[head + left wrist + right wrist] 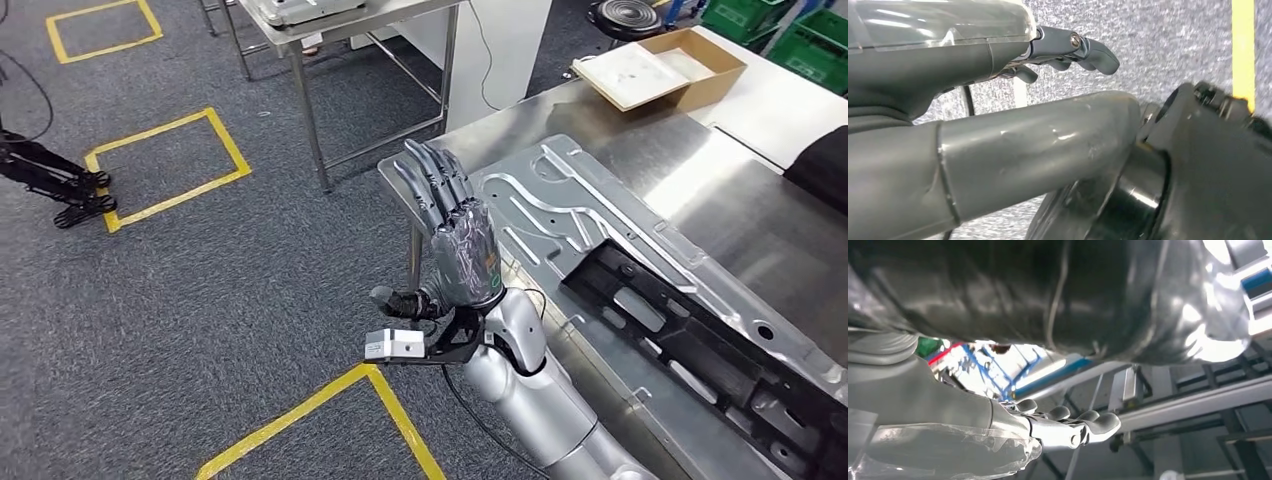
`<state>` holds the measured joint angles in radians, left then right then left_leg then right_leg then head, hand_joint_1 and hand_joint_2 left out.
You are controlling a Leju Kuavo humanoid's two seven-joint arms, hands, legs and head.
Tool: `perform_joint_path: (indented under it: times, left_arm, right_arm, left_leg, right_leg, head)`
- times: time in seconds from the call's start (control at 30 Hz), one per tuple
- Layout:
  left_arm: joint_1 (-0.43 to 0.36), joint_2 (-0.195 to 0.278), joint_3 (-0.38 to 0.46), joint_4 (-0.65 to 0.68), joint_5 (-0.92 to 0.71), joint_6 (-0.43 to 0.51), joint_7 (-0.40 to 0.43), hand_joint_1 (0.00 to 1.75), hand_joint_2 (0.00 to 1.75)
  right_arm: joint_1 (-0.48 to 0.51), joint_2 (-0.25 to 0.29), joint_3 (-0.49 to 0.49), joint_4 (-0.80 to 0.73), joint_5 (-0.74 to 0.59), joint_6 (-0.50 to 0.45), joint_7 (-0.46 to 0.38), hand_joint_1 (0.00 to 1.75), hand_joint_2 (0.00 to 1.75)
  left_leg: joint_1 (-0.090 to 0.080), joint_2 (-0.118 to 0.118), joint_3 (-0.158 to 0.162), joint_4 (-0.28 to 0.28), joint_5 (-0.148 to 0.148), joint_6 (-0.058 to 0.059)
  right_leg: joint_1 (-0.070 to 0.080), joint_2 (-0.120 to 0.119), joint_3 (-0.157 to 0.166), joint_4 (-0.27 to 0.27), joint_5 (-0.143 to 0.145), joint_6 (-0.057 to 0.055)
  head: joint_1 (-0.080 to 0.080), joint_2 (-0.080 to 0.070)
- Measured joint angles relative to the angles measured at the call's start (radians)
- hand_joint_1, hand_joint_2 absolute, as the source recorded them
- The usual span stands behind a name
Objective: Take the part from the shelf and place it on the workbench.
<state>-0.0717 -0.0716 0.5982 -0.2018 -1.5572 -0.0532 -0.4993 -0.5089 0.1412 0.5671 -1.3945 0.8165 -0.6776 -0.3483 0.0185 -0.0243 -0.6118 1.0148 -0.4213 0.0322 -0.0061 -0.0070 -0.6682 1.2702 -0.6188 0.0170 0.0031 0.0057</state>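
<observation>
The part (600, 235), a large stamped silver sheet-metal panel with a black frame set in it, lies flat on the steel workbench (730, 170). My right hand (452, 232) is raised at the bench's near-left corner, beside the panel's end, with fingers straight and apart and nothing in them. In the left wrist view my left hand's thick thumb (1038, 145) and dark fingers (1083, 50) hang over grey carpet. In the right wrist view my right hand (1048, 427) lies with fingers stretched out and empty, beneath its own thick, film-wrapped thumb.
A shallow cardboard box (665, 65) sits at the bench's far end, with green crates (800, 35) behind it. A steel-legged table (330, 40) stands beyond the bench corner. Yellow tape squares (165, 165) mark the grey carpet, and another robot's black legs (55, 180) stand at the left.
</observation>
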Motion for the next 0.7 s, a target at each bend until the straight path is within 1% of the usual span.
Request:
perform_joint_path:
  times: [0.03, 0.07, 0.1, 0.13, 0.17, 0.2, 0.23, 0.27, 0.3, 0.33, 0.37, 0.4, 0.43, 0.47, 0.5, 0.53, 0.57, 0.6, 0.63, 0.67, 0.7]
  left_arm:
    - [0.0, -0.001, 0.0, 0.0, 0.002, 0.002, 0.0, 0.0, 0.0]
    - [0.001, -0.001, 0.0, 0.0, 0.005, 0.005, 0.002, 0.0, 0.0]
    - [0.002, -0.002, 0.0, 0.0, 0.006, 0.009, 0.008, 0.0, 0.0]
    - [0.003, -0.004, 0.0, 0.0, 0.004, 0.017, 0.017, 0.0, 0.0]
    - [0.003, -0.006, 0.0, 0.0, 0.002, 0.027, 0.026, 0.0, 0.0]
    - [0.002, -0.009, -0.001, 0.0, -0.001, 0.037, 0.032, 0.0, 0.0]
    - [0.001, -0.012, -0.003, 0.0, -0.003, 0.046, 0.034, 0.0, 0.0]
    - [0.001, -0.015, -0.004, 0.0, -0.004, 0.051, 0.032, 0.0, 0.0]
    - [0.001, -0.016, -0.006, 0.0, -0.004, 0.053, 0.028, 0.0, 0.0]
    - [0.002, -0.017, -0.006, 0.0, -0.003, 0.052, 0.024, 0.0, 0.0]
    - [0.003, -0.018, -0.007, 0.0, -0.002, 0.05, 0.022, 0.0, 0.0]
    - [0.003, -0.018, -0.007, 0.0, 0.0, 0.046, 0.02, 0.0, 0.0]
    - [0.003, -0.018, -0.007, 0.0, 0.002, 0.041, 0.02, 0.0, 0.0]
    - [0.002, -0.018, -0.007, 0.0, 0.005, 0.036, 0.02, 0.0, 0.0]
    - [0.001, -0.018, -0.007, 0.0, 0.008, 0.032, 0.02, 0.0, 0.0]
    - [0.001, -0.018, -0.007, 0.0, 0.011, 0.027, 0.02, 0.0, 0.0]
    - [0.002, -0.018, -0.007, 0.0, 0.013, 0.023, 0.02, 0.0, 0.0]
    - [0.003, -0.017, -0.007, 0.0, 0.015, 0.018, 0.02, 0.0, 0.0]
    - [0.004, -0.016, -0.007, 0.0, 0.017, 0.013, 0.02, 0.0, 0.0]
    - [0.004, -0.014, -0.007, 0.0, 0.019, 0.009, 0.021, 0.0, 0.0]
    - [0.003, -0.013, -0.007, 0.0, 0.021, 0.004, 0.023, 0.0, 0.0]
  right_arm:
    - [0.002, 0.0, 0.0, 0.004, -0.009, -0.004, -0.003, 0.0, 0.0]
    - [0.003, 0.0, 0.0, 0.009, -0.016, -0.007, -0.009, 0.0, 0.0]
    - [0.005, 0.001, 0.0, 0.013, -0.021, -0.01, -0.018, 0.0, 0.0]
    - [0.006, 0.004, -0.004, 0.015, -0.019, -0.012, -0.034, 0.0, 0.0]
    - [0.01, 0.009, -0.011, 0.016, -0.015, -0.014, -0.053, 0.0, 0.0]
    - [0.015, 0.013, -0.021, 0.016, -0.009, -0.015, -0.072, 0.0, 0.0]
    - [0.02, 0.018, -0.033, 0.016, -0.005, -0.017, -0.087, 0.0, 0.0]
    - [0.024, 0.02, -0.043, 0.016, -0.002, -0.018, -0.095, 0.0, 0.0]
    - [0.026, 0.022, -0.05, 0.016, 0.0, -0.018, -0.098, 0.0, 0.0]
    - [0.027, 0.024, -0.054, 0.017, 0.004, -0.018, -0.096, 0.0, 0.0]
    - [0.027, 0.027, -0.056, 0.017, 0.009, -0.019, -0.093, 0.0, 0.0]
    - [0.027, 0.029, -0.057, 0.017, 0.015, -0.019, -0.091, 0.0, 0.0]
    - [0.027, 0.031, -0.057, 0.018, 0.02, -0.02, -0.088, 0.0, 0.0]
    - [0.028, 0.031, -0.057, 0.02, 0.025, -0.02, -0.086, 0.0, 0.0]
    - [0.028, 0.031, -0.057, 0.022, 0.028, -0.02, -0.083, 0.0, 0.0]
    - [0.029, 0.031, -0.057, 0.025, 0.031, -0.02, -0.079, 0.0, 0.0]
    - [0.028, 0.031, -0.057, 0.028, 0.032, -0.02, -0.074, 0.0, 0.0]
    - [0.027, 0.031, -0.056, 0.031, 0.033, -0.019, -0.07, 0.0, 0.0]
    - [0.024, 0.032, -0.055, 0.034, 0.033, -0.019, -0.065, 0.0, 0.0]
    - [0.02, 0.033, -0.053, 0.036, 0.034, -0.019, -0.059, 0.0, 0.0]
    - [0.015, 0.034, -0.05, 0.038, 0.036, -0.019, -0.052, 0.0, 0.0]
  left_leg:
    - [0.0, -0.014, -0.001, 0.001, 0.001, 0.001]
    - [0.0, -0.027, -0.001, 0.002, 0.001, 0.001]
    - [0.0, -0.041, 0.0, 0.002, 0.001, 0.0]
    - [0.0, -0.053, 0.0, 0.003, 0.002, -0.001]
    - [-0.001, -0.065, -0.001, 0.004, 0.003, -0.004]
    - [0.0, -0.077, -0.004, 0.005, 0.005, -0.008]
    - [0.002, -0.089, -0.009, 0.005, 0.007, -0.014]
    - [0.003, -0.101, -0.012, 0.003, 0.01, -0.021]
    - [0.004, -0.112, -0.015, -0.001, 0.014, -0.029]
    - [0.004, -0.103, -0.018, -0.002, 0.015, -0.034]
    - [0.002, -0.079, -0.022, 0.006, 0.008, -0.038]
    - [0.0, -0.047, -0.034, 0.032, -0.01, -0.04]
    - [0.001, -0.012, -0.055, 0.079, -0.038, -0.041]
    - [0.003, 0.006, -0.085, 0.143, -0.071, -0.043]
    - [0.005, 0.013, -0.115, 0.207, -0.099, -0.048]
    - [0.007, 0.016, -0.135, 0.251, -0.112, -0.052]
    - [0.008, 0.018, -0.138, 0.261, -0.106, -0.056]
    - [0.009, 0.023, -0.119, 0.229, -0.083, -0.059]
    - [0.01, 0.035, -0.084, 0.167, -0.051, -0.059]
    - [0.007, 0.058, -0.046, 0.1, -0.028, -0.059]
    - [0.004, 0.074, -0.018, 0.047, -0.012, -0.054]
  right_leg:
    - [0.0, 0.002, -0.017, 0.031, -0.001, -0.001]
    - [0.0, 0.005, -0.017, 0.025, 0.017, -0.004]
    - [0.0, 0.011, 0.001, -0.017, 0.052, -0.008]
    - [0.001, 0.03, 0.03, -0.086, 0.093, -0.015]
    - [0.0, 0.055, 0.059, -0.152, 0.123, -0.022]
    - [0.0, 0.076, 0.081, -0.203, 0.141, -0.027]
    - [0.001, 0.091, 0.092, -0.232, 0.147, -0.031]
    - [0.002, 0.089, 0.095, -0.241, 0.144, -0.032]
    - [0.002, 0.078, 0.097, -0.246, 0.146, -0.034]
    - [0.0, 0.066, 0.102, -0.255, 0.15, -0.037]
    - [-0.003, 0.054, 0.107, -0.265, 0.155, -0.041]
    - [-0.006, 0.04, 0.113, -0.274, 0.16, -0.045]
    - [-0.006, 0.025, 0.116, -0.28, 0.162, -0.048]
    - [-0.006, 0.009, 0.116, -0.281, 0.162, -0.051]
    - [-0.005, -0.007, 0.116, -0.28, 0.161, -0.051]
    - [-0.005, -0.023, 0.115, -0.279, 0.159, -0.05]
    - [-0.005, -0.039, 0.115, -0.276, 0.157, -0.049]
    - [-0.005, -0.053, 0.115, -0.273, 0.154, -0.047]
    - [-0.005, -0.065, 0.115, -0.269, 0.149, -0.044]
    - [-0.003, -0.076, 0.114, -0.262, 0.143, -0.039]
    - [0.0, -0.086, 0.113, -0.255, 0.137, -0.033]
  head:
    - [0.0, 0.0]
    - [0.0, 0.0]
    - [0.0, 0.0]
    - [0.0, 0.0]
    - [0.0, 0.0]
    - [0.0, 0.0]
    - [0.0, 0.0]
    - [0.0, 0.0]
    - [0.0, 0.0]
    - [0.0, 0.0]
    - [-0.002, 0.0]
    - [-0.003, 0.0]
    - [-0.004, 0.0]
    - [-0.005, 0.0]
    - [-0.005, 0.0]
    - [-0.005, 0.0]
    - [-0.005, 0.0]
    - [-0.005, 0.0]
    - [-0.005, 0.0]
    - [-0.005, 0.0]
    - [-0.004, 0.0]
